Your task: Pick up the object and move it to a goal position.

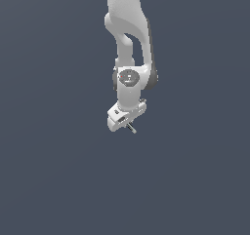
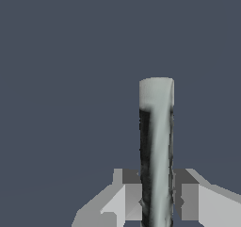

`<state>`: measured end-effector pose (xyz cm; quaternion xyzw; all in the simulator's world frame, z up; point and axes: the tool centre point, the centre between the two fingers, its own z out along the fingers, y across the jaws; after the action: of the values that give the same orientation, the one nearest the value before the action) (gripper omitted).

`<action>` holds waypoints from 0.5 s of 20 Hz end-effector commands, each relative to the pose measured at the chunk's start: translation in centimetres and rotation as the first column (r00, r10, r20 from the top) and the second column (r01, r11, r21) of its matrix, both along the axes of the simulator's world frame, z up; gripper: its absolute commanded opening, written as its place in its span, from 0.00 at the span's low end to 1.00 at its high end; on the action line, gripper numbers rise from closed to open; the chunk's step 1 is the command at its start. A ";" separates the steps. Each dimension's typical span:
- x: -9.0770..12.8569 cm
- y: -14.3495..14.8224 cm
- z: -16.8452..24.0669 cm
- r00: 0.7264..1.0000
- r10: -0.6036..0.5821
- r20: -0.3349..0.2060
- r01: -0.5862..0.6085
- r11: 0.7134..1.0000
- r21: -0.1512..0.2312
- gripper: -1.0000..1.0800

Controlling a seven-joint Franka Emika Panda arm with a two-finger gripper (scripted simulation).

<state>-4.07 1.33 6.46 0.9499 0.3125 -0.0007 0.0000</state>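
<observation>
Between the fingers (image 2: 133,200) we've got the rod (image 2: 156,150), pinched from both sides by the gripper (image 2: 156,200) and poking straight out past the tips. In the exterior view the gripper (image 1: 129,125) hangs tilted with plain grey open space all around us.
</observation>
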 end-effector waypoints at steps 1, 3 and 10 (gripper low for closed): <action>0.2 0.9 2.2 1.000 0.001 0.001 -0.001 1.000 0.000 0.00; 0.5 1.6 4.2 1.000 0.001 0.001 -0.001 1.000 0.000 0.00; 1.4 4.6 11.6 1.000 0.001 0.001 -0.001 1.000 0.000 0.00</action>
<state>-2.84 5.28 16.51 0.9497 0.3131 0.0002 0.0003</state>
